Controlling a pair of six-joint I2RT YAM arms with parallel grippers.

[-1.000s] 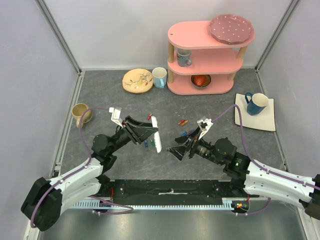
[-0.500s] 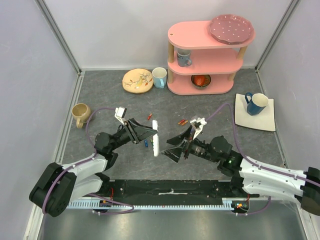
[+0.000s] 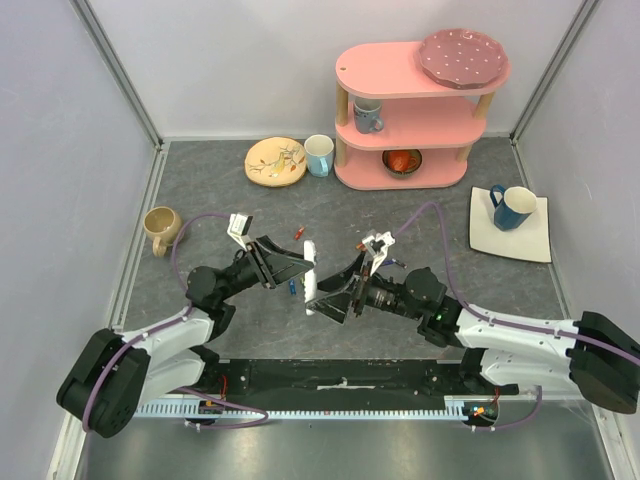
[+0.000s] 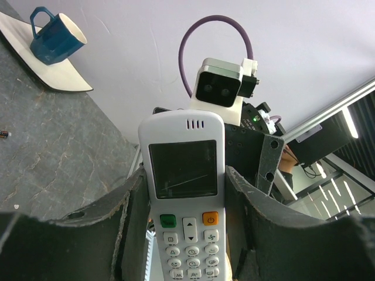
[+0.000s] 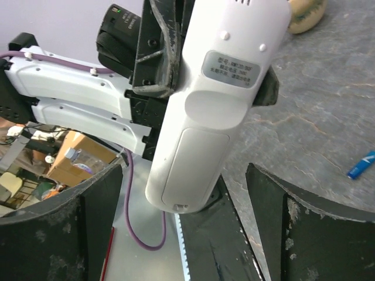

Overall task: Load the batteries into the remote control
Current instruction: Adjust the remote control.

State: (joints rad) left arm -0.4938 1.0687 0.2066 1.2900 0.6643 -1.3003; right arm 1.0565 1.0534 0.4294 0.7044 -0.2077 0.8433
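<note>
My left gripper is shut on the white remote control and holds it above the table. In the left wrist view the remote shows its screen and buttons between my fingers. My right gripper is open, its jaws on either side of the remote's lower end without touching it. The right wrist view shows the remote's back with the battery cover in place. A red battery and a blue battery lie on the table. The blue one also shows in the right wrist view.
A pink three-tier shelf with dishes stands at the back. A patterned plate and a cup are beside it. A beige mug is at the left. A blue mug sits on a white mat at the right.
My right gripper has moved left, up to the lower end of the remote. My left gripper has brought the remote slightly down and holds it steady.
</note>
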